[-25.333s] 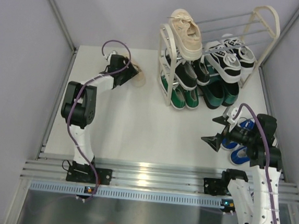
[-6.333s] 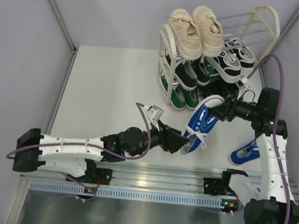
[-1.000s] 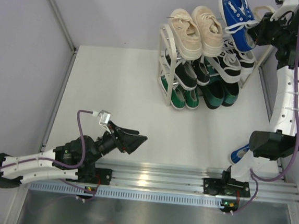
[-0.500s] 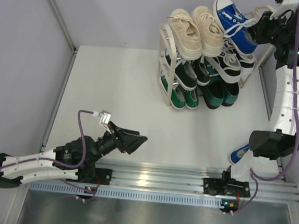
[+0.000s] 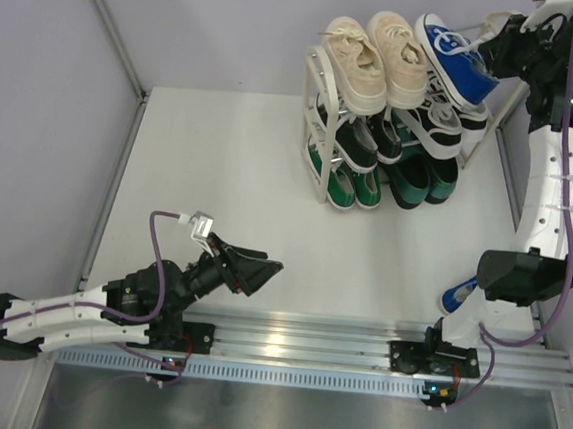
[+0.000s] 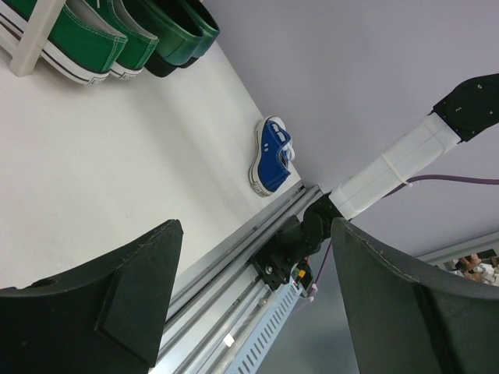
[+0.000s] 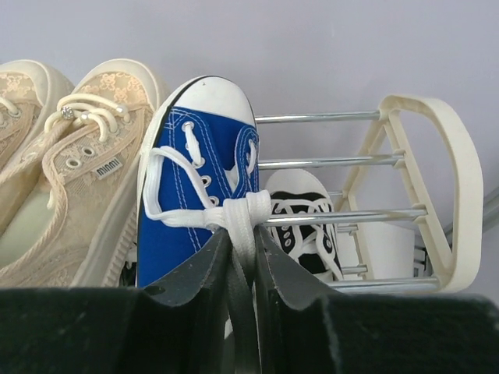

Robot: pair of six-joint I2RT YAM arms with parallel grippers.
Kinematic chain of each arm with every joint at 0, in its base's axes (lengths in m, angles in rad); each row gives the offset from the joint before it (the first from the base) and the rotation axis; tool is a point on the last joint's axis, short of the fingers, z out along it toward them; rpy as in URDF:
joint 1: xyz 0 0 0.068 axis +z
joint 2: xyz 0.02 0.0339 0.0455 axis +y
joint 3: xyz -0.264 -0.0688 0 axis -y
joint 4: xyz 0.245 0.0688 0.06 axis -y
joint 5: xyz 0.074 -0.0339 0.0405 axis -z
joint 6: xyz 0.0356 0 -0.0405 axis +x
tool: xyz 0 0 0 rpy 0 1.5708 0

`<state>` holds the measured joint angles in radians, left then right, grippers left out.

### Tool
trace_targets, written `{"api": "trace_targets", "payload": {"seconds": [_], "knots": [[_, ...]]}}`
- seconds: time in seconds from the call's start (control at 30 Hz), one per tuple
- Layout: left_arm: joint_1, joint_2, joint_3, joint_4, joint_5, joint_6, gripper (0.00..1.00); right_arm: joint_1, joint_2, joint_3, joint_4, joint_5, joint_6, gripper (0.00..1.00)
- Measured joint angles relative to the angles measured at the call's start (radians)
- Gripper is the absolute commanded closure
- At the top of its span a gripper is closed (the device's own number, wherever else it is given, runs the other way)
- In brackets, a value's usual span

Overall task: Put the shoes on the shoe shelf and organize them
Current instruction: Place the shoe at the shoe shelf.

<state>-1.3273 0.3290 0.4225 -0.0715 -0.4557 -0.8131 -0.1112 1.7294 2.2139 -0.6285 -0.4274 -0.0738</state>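
The shoe shelf [image 5: 317,69] stands at the back right, its cream end frame [image 7: 438,156] close in the right wrist view. A blue sneaker [image 5: 457,55] [image 7: 193,175] lies on the top rods beside the cream sneakers [image 5: 377,50] [image 7: 74,179]. My right gripper [image 5: 494,50] [image 7: 243,234] is shut on its white laces. The other blue sneaker [image 5: 454,295] [image 6: 270,154] lies on the table, partly behind the right arm. My left gripper [image 5: 259,268] [image 6: 256,234] hangs open and holds nothing, well above the table at the front left.
Lower tiers hold black-and-white striped sneakers [image 5: 442,114] [image 7: 301,226], black sneakers [image 5: 359,141], green canvas sneakers [image 5: 343,185] [image 6: 78,43] and dark green loafers [image 5: 420,182] [image 6: 184,31]. Grey walls close in both sides. A metal rail [image 5: 286,337] runs along the near edge.
The right arm has brought the blue sneaker up from the table onto the top tier next to the cream pair. The left arm has also moved.
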Motion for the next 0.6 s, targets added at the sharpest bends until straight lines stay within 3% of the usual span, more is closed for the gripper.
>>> {"api": "trace_targets", "payload": {"seconds": [0.07, 0.17, 0.2, 0.27, 0.47, 0.6], "knots": [[0.000, 0.000, 0.000, 0.000, 0.002, 0.000, 0.18, 0.000, 0.000, 0.000, 0.001, -0.012, 0.000, 0.77], [0.000, 0.000, 0.000, 0.000, 0.006, 0.000, 0.18, 0.000, -0.005, 0.000, 0.005, -0.032, -0.003, 0.62], [0.000, 0.000, 0.000, 0.000, 0.007, 0.000, 0.18, 0.000, -0.010, -0.001, 0.008, -0.038, -0.006, 0.51], [0.000, 0.000, 0.000, 0.000, 0.010, 0.001, 0.18, -0.007, -0.036, -0.013, 0.018, -0.060, -0.015, 0.37], [0.000, 0.000, 0.001, 0.000, 0.014, 0.016, 0.18, -0.063, -0.221, -0.116, 0.039, -0.151, -0.051, 0.15], [0.000, 0.000, 0.004, 0.000, 0.022, 0.023, 0.18, -0.090, -0.343, -0.221, 0.043, -0.202, -0.101, 0.10]]}}
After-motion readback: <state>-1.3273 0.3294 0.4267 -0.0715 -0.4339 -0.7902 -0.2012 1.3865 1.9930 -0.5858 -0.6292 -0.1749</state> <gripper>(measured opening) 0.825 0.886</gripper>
